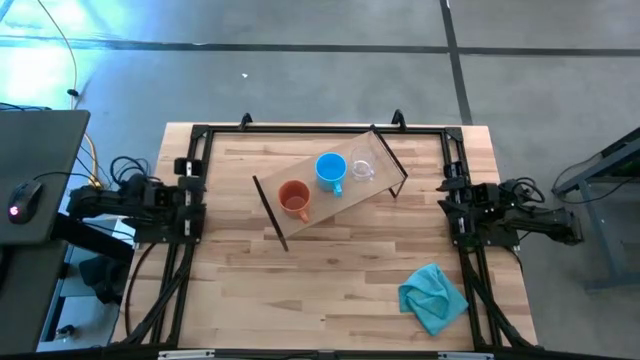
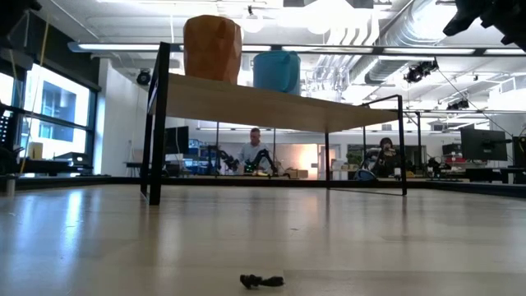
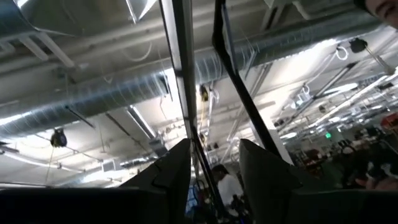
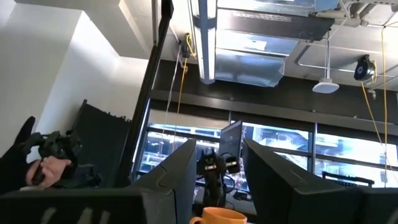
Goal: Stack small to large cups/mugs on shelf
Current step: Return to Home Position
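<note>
- Floor [image 1: 300, 80]: grey concrete crossed by dark lines [image 1: 300, 46], with a bright patch of light at the far left
- Dark desk [image 1: 40, 150] left of the table, bearing a computer mouse [image 1: 28, 197]
- Open ceiling carrying large round ducts [image 2: 411, 41] and bright ceiling lights [image 2: 333, 16]
- Tall windows [image 2: 53, 111] at left, daylit, beside a white wall [image 2: 123, 115]
- Far side of the room: workbenches with monitors [image 2: 481, 144], where two seated people [image 2: 255, 150] are visible
</note>
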You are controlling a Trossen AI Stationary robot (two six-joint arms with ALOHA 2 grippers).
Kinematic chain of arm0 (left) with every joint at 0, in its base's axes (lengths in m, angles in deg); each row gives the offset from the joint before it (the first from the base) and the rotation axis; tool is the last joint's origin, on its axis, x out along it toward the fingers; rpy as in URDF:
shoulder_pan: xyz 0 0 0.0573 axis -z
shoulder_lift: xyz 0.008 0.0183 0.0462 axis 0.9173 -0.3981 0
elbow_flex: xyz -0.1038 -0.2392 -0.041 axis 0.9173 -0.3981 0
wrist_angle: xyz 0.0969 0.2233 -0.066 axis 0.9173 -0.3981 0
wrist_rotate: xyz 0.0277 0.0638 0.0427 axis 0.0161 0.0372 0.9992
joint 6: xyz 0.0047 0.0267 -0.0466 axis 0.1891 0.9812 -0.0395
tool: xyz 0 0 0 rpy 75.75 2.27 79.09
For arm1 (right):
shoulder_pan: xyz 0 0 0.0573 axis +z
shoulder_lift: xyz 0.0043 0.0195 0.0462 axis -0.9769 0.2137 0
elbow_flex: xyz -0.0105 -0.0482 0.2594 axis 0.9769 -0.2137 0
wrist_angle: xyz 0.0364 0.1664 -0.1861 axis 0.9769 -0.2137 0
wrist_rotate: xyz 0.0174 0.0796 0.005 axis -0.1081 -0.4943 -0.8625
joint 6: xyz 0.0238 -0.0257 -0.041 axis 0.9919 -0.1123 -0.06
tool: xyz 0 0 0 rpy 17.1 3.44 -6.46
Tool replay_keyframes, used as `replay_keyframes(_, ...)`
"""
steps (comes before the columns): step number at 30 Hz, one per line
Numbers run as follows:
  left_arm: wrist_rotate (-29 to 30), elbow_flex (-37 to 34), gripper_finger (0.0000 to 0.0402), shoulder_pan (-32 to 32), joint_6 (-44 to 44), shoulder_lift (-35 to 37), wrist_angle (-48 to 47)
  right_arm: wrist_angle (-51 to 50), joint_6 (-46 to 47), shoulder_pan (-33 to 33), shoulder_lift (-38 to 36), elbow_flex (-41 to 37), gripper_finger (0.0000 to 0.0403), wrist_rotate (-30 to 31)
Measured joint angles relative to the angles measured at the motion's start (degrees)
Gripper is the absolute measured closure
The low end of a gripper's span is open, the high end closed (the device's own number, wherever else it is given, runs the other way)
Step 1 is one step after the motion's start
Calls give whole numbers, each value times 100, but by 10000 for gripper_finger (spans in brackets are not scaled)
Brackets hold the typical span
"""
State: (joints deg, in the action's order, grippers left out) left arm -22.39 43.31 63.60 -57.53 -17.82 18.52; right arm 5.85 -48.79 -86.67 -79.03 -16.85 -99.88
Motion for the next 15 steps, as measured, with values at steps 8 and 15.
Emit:
replay_keyframes(8, 25, 31, 277, -2, 85, 606, -23, -10, 0, 0, 0, 0, 279, 0)
replay_keyframes(15, 219, 95, 277, -2, 156, 855, -8, -11, 0, 0, 0, 0, 279, 0)
